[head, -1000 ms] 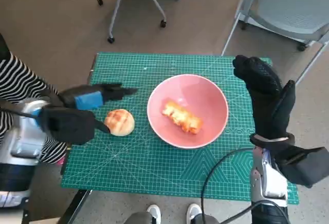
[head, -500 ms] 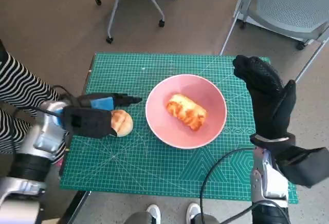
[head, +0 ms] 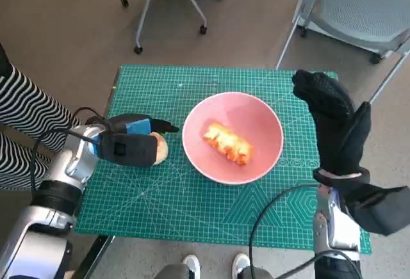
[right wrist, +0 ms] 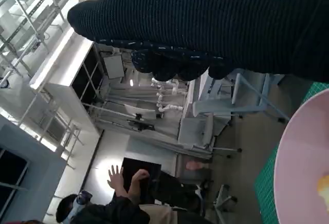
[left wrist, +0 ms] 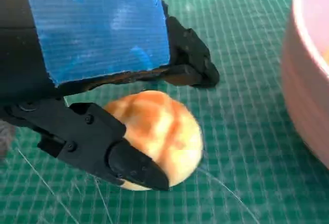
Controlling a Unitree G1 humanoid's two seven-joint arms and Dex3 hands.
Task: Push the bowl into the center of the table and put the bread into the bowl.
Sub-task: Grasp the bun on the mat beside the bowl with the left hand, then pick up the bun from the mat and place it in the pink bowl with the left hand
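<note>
— Bread first: the round bun point(left wrist: 154, 131) lies on the green worktop point(head: 192, 208) just beside the pink bowl point(head: 269, 132), and the left hand point(head: 128, 146) has its fingers on both sides of it, closing in; whether it grips firmly yet I cannot tell

— And the bowl?

— Near the worktop's middle, one long pastry point(head: 227, 143) already inside. For a good lift, I'd seat the fingers low around the bun, then squeeze gently so it doesn't crush

— Farther off?

— The right hand point(head: 333, 122) stands upright beside the bowl's far rim, fingers extended, holding nothing
</note>
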